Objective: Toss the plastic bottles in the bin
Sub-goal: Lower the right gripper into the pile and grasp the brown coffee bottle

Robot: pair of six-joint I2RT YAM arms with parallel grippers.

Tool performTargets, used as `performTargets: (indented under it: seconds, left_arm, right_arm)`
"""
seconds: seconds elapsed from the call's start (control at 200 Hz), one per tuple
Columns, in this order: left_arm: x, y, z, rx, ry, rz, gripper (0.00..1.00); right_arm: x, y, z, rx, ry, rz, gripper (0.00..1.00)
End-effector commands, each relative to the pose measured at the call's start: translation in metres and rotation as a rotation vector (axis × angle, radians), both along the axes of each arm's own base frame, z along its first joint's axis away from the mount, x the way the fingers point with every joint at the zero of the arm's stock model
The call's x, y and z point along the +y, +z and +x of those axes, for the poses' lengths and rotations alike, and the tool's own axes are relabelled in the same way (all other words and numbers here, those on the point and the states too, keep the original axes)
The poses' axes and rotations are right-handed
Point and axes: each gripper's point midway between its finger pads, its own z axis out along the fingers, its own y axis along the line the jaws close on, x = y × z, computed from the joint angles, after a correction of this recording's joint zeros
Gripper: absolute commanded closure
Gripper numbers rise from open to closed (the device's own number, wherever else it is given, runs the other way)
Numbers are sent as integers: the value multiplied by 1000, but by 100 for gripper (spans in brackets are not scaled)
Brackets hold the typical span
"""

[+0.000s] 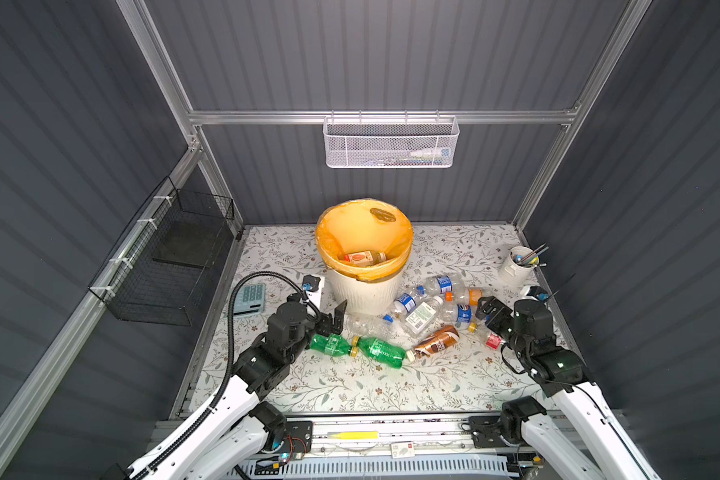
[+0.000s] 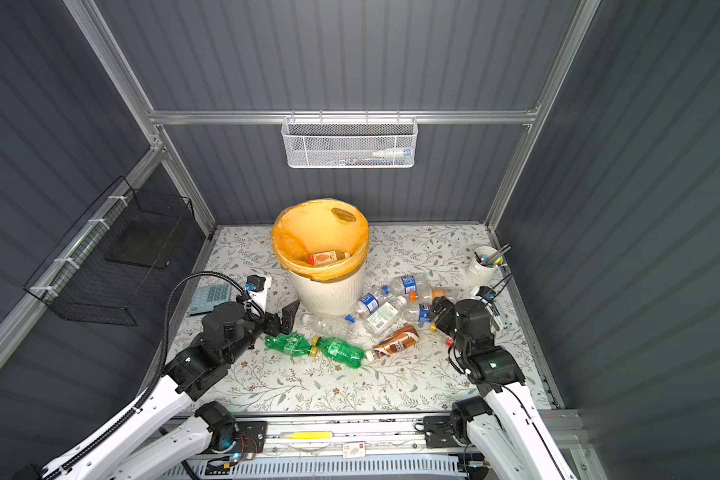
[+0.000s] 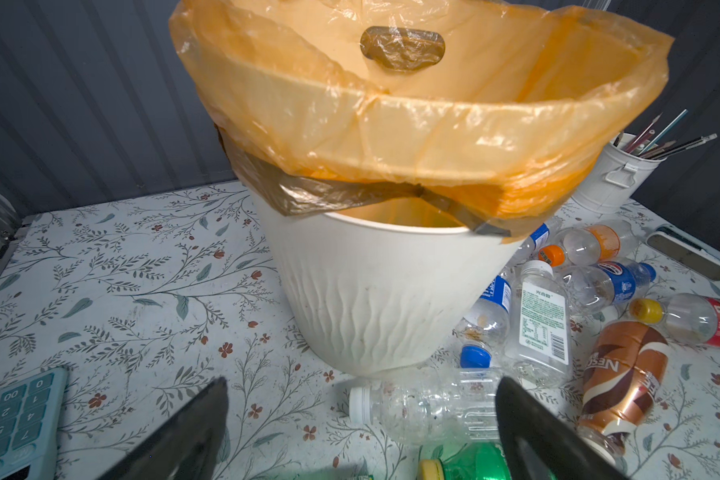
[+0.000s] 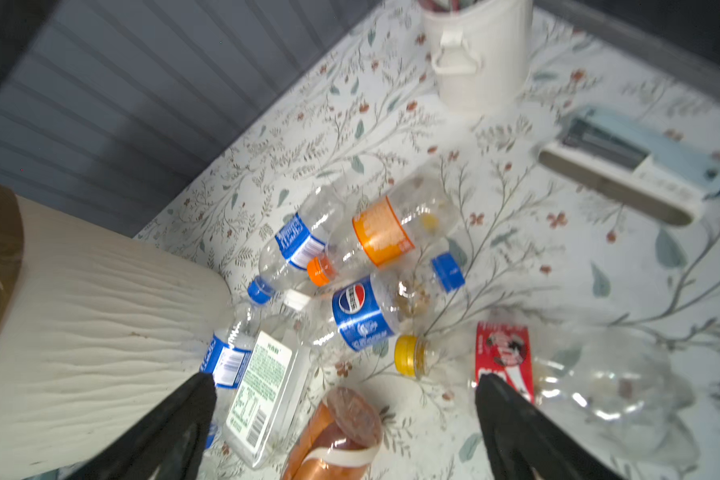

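While my left fingers (image 3: 192,432) and right fingers (image 4: 516,419) stood wide and empty, most plastic bottles (image 1: 422,318) lay on the desk (image 1: 350,390).
In a top view they spread right of and below the bin (image 1: 364,293), which held one orange-labelled bottle (image 1: 360,257). My left fingers were nearer the clear white-capped bottle (image 3: 425,409): it lay just right of them at the bin's foot, long axis left-to-right across the frame, roughly along my finger gap, so I judged a wrist turn was needed to pinch across it.
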Motion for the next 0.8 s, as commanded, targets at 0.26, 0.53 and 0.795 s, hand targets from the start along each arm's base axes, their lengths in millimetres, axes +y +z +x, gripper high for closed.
performTargets:
  seconds: [0.26, 0.53, 0.795]
  left_arm:
    - [2, -11, -4, 6, -7, 28, 0]
    - [0, -14, -2, 15, -8, 30, 0]
    - [4, -15, -4, 13, 5, 32, 0]
  right_arm:
    - [58, -73, -11, 198, 55, 288, 1]
    - [88, -94, -7, 261, 109, 340, 3]
    - [96, -115, -9, 328, 122, 333, 8]
